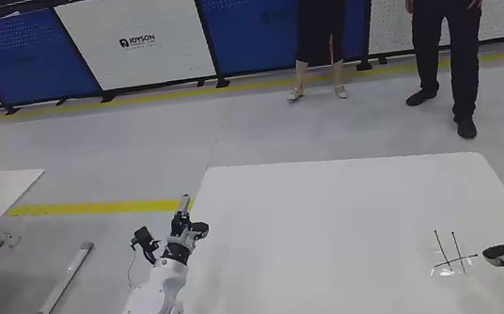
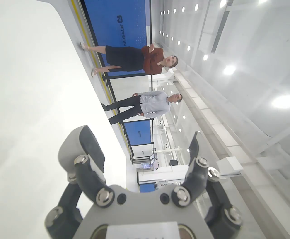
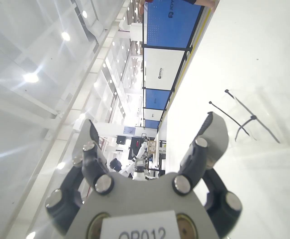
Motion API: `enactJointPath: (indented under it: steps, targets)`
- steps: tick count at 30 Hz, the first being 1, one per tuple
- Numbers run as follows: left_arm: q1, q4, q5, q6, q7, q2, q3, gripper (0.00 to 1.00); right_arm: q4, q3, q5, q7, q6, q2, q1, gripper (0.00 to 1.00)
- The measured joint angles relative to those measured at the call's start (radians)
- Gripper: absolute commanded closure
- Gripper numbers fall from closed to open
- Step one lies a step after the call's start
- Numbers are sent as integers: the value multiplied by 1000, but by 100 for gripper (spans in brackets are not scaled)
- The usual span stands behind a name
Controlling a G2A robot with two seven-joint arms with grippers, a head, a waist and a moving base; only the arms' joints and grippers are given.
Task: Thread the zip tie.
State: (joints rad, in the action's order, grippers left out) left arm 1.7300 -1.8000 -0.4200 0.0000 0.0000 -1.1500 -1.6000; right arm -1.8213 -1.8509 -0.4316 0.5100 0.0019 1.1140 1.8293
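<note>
The zip ties (image 1: 453, 253) lie crossed on the table (image 1: 337, 232), lower right of the top view, near our right gripper (image 3: 150, 122). It and the left gripper (image 2: 141, 138) gape empty. Likely light, springy, slick: we would pinch one beside its head.

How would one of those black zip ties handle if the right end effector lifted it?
Probably light and bendy: the zip ties are thin strips, one visibly curved. They lie flat on the table and cross, so pinching one may be fiddly and could drag its neighbours.
</note>
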Motion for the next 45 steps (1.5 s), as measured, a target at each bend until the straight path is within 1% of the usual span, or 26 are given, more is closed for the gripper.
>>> enactJointPath:
  steps: [6, 8, 10, 11, 13, 16, 21, 25, 30, 42, 45]
  targets:
    - [0, 0, 0, 0, 0, 0, 0, 0, 5, -3, -1, 7, 5, -1, -3, 0]
    - [0, 0, 0, 0, 0, 0, 0, 0, 32, -27, -19, 70, 34, -9, -25, 0]
    - [0, 0, 0, 0, 0, 0, 0, 0, 61, -54, -28, 147, 46, -15, -47, 0]
    - [0, 0, 0, 0, 0, 0, 0, 0, 71, -62, -29, 169, 46, -17, -54, 0]
    - [0, 0, 0, 0, 0, 0, 0, 0, 90, -77, -23, 192, 41, -20, -66, 0]
    - [0, 0, 0, 0, 0, 0, 0, 0, 119, -84, 7, 186, 40, -24, -85, 0]
    - [0, 0, 0, 0, 0, 0, 0, 0, 182, -60, 61, 179, 52, -27, -121, 0]
    - [0, 0, 0, 0, 0, 0, 0, 0, 224, -23, 124, 188, 67, -31, -146, 0]
    - [0, 0, 0, 0, 0, 0, 0, 0, 233, -11, 144, 169, 77, -32, -155, 0]
    - [0, 0, 0, 0, 0, 0, 0, 0, 234, -15, 145, 174, 73, -32, -153, 0]
    - [0, 0, 0, 0, 0, 0, 0, 0, 259, -52, 147, 243, 13, -40, -138, 0]
